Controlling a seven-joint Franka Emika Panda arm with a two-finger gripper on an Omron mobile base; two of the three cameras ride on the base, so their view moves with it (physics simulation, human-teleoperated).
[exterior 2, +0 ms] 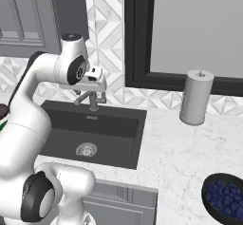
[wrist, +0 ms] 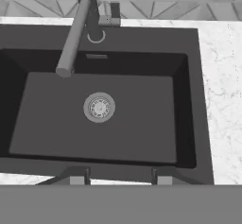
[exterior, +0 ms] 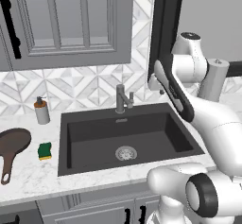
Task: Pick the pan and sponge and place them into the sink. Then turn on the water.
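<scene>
The pan [exterior: 14, 142] lies on the white counter [exterior: 28, 180] at its far left edge, to the left of the sink [exterior: 184, 140]. Its long handle [exterior: 6, 168] points toward the front edge of the counter. The sponge [exterior: 45, 150] lies on the counter between the pan and the left rim of the sink, close to the rim but not touching it, with the green side up. Both things are outside the basin. The drain [exterior: 125, 153] sits in the middle of the sink floor. The faucet [exterior: 121, 98] stands at the back rim of the sink, and in the hand view its spout [wrist: 72, 38] reaches out over the basin.

The gripper [wrist: 120, 176] hangs high above the sink, near its front rim, and looks down into it. Its two fingertips [wrist: 78, 176] stand well apart, and nothing is between them.

A soap bottle [exterior: 42, 110] stands near the back wall, behind the pan. On the counter to the right of the sink stands a paper towel roll [exterior 2: 195, 97] near the wall, and a dark bowl of blueberries [exterior 2: 225, 198] sits near the front right corner.
</scene>
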